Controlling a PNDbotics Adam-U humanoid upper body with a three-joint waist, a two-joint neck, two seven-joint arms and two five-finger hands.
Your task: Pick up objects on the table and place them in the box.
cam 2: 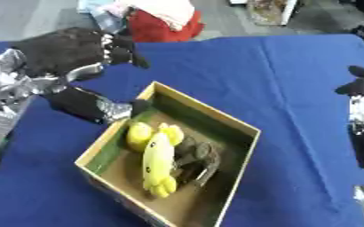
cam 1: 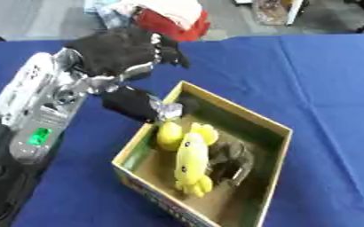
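A cardboard box (cam 1: 236,107) with green inner walls sits askew in the middle of the blue table. Inside lie a yellow plush toy (cam 1: 191,162), a rounded yellow thing (cam 1: 169,135) beside it and a dark grey-brown object (cam 1: 235,159). My left hand (cam 1: 111,51) hovers over the box's far left corner; its black fingers reach right and its thumb (cam 1: 135,104) hangs down by the rim. It is open and holds nothing. My right hand (cam 2: 362,119) rests open at the right edge, fingers up, away from the box.
My left forearm (cam 1: 37,102), silver with a green light, fills the left side. A heap of red and white cloth (cam 1: 173,15) lies beyond the table's far edge. Blue tablecloth (cam 1: 309,66) stretches right of the box.
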